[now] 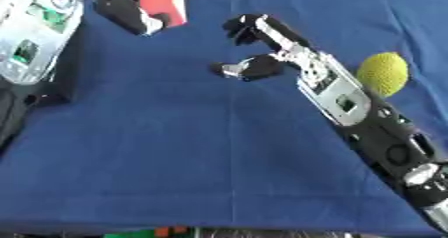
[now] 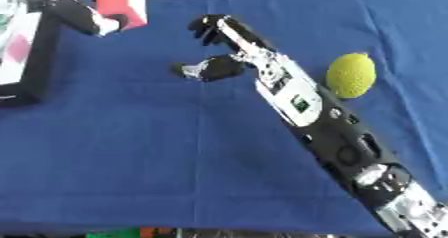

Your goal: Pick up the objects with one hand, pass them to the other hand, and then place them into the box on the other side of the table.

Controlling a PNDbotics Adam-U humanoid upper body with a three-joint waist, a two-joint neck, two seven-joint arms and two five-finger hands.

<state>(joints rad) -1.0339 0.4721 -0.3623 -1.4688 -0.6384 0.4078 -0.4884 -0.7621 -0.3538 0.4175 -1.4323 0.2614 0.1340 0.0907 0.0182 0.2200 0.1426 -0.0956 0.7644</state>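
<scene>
My left hand (image 1: 131,13) is at the top left, its fingers curled round a red block (image 1: 163,0) held above the blue cloth. In the upper middle, my right hand (image 1: 262,46) reaches in from the lower right. It is open, thumb (image 1: 245,68) spread below the fingers (image 1: 247,28), and nothing lies between them. About a hand's width separates it from the red block. A yellow-green ball (image 2: 351,75) with a rough surface rests on the cloth just right of my right forearm. Part of a black box shows at the top left, beside my left arm.
The blue cloth (image 1: 175,147) covers the whole table. My right forearm (image 1: 376,127) crosses the right half diagonally. Small green and orange things (image 1: 149,232) peek out below the table's near edge.
</scene>
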